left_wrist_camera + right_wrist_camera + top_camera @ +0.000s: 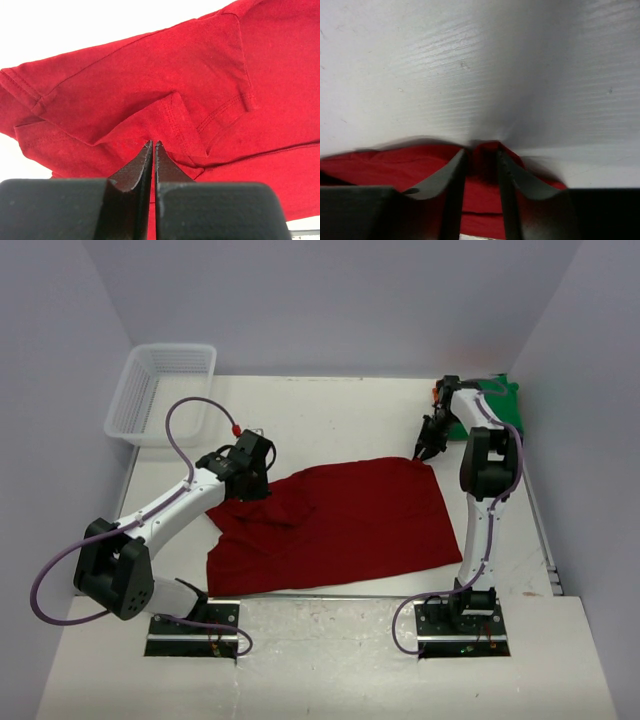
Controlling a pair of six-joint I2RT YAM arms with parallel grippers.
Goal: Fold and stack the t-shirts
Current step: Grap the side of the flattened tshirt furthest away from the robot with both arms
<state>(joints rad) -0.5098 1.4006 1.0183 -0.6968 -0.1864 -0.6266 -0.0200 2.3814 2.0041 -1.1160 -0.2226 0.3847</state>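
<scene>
white table (330,420) between pale lilac walls carried the dark red t-shirt (340,525), which lay spread across the middle, rumpled along its 9 o'clock side. left gripper (250,478) sat at the shirt's 10 o'clock corner; in the left wrist view its fingers (145,162) were pressed together, the tips in the air above a stitched fold of red cloth, though whether any cloth was caught between them could not be told. right gripper (425,448) was down at the shirt's 1 o'clock corner, its fingers (452,172) a little apart with a raised nub of red cloth between them, bare table beyond; whether they already pressed it could not be told. a bright green t-shirt (505,405) lay at the table's 1 o'clock corner, partly behind the right arm. a white mesh basket (150,400) stood at the 11 o'clock corner, well apart from the red shirt
</scene>
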